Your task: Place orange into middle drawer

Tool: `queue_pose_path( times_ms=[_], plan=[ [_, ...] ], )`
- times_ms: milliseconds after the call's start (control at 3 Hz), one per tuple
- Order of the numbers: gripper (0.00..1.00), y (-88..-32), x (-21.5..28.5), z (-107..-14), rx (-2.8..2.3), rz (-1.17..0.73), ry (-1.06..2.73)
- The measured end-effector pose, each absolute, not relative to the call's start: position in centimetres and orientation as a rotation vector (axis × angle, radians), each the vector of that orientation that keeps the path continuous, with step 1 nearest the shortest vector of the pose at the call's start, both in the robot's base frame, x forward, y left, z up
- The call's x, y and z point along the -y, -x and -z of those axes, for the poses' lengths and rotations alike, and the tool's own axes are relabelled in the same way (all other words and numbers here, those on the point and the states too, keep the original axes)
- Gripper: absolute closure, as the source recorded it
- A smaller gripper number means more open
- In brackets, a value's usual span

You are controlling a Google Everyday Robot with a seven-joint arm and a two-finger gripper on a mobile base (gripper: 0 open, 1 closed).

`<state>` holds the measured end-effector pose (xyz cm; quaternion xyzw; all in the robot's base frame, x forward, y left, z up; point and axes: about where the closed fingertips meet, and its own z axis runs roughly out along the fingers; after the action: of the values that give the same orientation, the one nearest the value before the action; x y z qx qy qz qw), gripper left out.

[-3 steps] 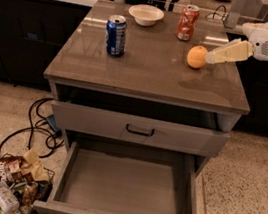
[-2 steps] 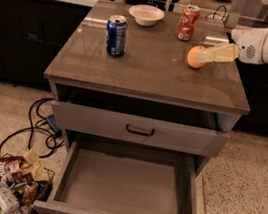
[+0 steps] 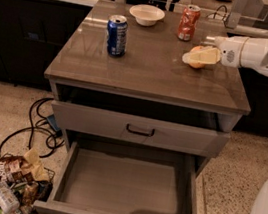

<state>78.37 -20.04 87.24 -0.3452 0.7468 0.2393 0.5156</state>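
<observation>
Camera view: glossy grey-brown counter [image 3: 150, 68]. Toward the left edge, upright blue can [image 3: 117, 35]. At the back edge, shallow white bowl [image 3: 146, 15] and dented red-orange can [image 3: 188, 22]. Orange [image 3: 196, 64], round and smooth, sits near the right edge. Gripper [image 3: 200, 56] is right on it, coming in sideways for the pick; can't tell if it's clamped. Middle drawer [image 3: 126, 186] is open below the front edge, flat bare floor, ready for the drop.

Dim room, soft overhead light. The surface [image 3: 149, 73] carries pale glare at left. The white tool [image 3: 189, 58], at the orange [image 3: 196, 66], is brightest. The open drawer [image 3: 126, 186] lies shadowed.
</observation>
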Motion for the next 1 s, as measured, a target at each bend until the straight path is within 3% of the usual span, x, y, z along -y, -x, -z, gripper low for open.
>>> queue_pose_path(
  times_ms=[667,1000],
  plan=[
    [0.0,-79.5,18.8,-83.7,-1.777,-0.636,0.801],
    [0.18,-79.5,18.4,-83.5,-1.777,-0.642,0.805]
  ],
)
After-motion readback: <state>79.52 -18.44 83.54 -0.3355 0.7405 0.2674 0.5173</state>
